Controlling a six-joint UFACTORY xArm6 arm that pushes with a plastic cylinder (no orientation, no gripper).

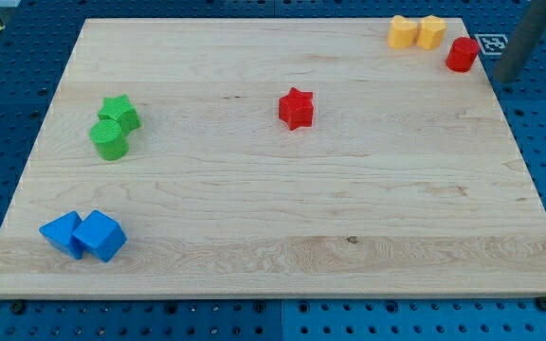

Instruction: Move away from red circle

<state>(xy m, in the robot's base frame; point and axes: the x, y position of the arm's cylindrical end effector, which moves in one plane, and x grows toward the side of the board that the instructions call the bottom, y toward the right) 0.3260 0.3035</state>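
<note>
The red circle point(462, 55), a short red cylinder, sits near the wooden board's point(273, 189) right edge at the view's top right. My rod comes in from the top right corner; my tip point(501, 80) is just right of and slightly below the red circle, off the board's right edge, a small gap apart from the block. A red star point(296, 108) lies near the board's middle top.
Two yellow blocks point(404, 32) point(431, 31) touch each other at the top edge, left of the red circle. A green star point(119, 112) and green cylinder point(109, 139) sit at the left. Two blue blocks point(62, 233) point(100, 236) lie at the bottom left.
</note>
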